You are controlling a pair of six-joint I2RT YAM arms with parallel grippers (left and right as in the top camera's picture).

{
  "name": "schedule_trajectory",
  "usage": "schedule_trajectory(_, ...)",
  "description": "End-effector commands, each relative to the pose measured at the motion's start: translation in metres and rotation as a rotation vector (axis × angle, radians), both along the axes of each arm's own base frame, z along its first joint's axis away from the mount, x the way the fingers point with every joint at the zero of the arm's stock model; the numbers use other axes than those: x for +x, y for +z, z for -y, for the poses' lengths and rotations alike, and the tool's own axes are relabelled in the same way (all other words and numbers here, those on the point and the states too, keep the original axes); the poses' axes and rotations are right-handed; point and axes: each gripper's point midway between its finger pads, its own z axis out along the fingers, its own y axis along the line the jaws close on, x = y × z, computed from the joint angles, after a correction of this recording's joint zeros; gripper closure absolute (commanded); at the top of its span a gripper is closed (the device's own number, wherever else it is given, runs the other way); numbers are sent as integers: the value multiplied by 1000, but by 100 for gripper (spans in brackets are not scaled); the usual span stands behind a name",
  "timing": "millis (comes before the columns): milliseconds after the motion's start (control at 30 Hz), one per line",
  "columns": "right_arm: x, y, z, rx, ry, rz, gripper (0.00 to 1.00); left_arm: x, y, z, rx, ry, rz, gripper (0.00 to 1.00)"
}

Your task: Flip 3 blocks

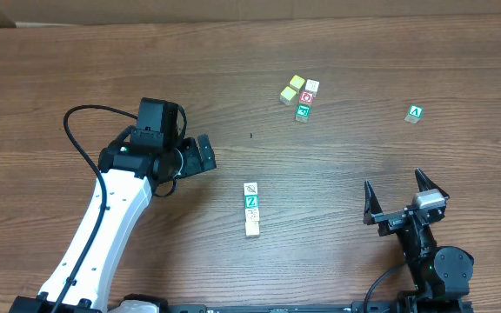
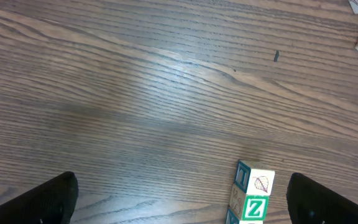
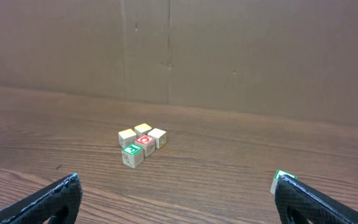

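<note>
With left pincer (image 1: 207, 154) and right pincer (image 1: 393, 179) spread wide and empty, avoid off-centre grasp on touching blocks (image 1: 251, 209): likely to knock neighbours askew.

Bright, even light, soft shadows. Pale glare lies on the table (image 2: 166, 74) in the left wrist view; the blocks (image 2: 252, 196) look sharp.

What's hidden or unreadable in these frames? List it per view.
Row of blocks: in the left wrist view, the bottom edge cuts it off at the Z block, so the lower blocks are unseen there.
Cluster of cubes: prints too small to read in the overhead and right wrist views.
Green A cube: in the right wrist view, mostly behind a finger of the right hand.
All undersides: hidden against the table.
</note>
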Motion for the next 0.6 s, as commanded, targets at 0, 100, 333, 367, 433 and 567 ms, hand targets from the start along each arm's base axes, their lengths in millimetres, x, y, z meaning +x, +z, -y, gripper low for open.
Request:
schedule_trajectory(0,0,-1,-1,-4,6,7,0,2,-1,-3,17,-7,1,0)
schedule_trajectory(100,0,-1,-1,-4,6,8,0,2,-1,-3,17,-7,1,0)
schedule_trajectory(333,0,-1,-1,-4,6,7,0,1,13,-3,8,-8,48,0)
schedule_trajectory(367,0,-1,-1,-4,6,7,0,0,20,-3,5,-8,70,0)
schedule_trajectory(433,0,-1,-1,-4,6,7,0,-2,37,-4,-5,-8,126,0)
schedule_trajectory(567,0,-1,-1,-4,6,7,0,-13,82,-6,-31,-6,277,0)
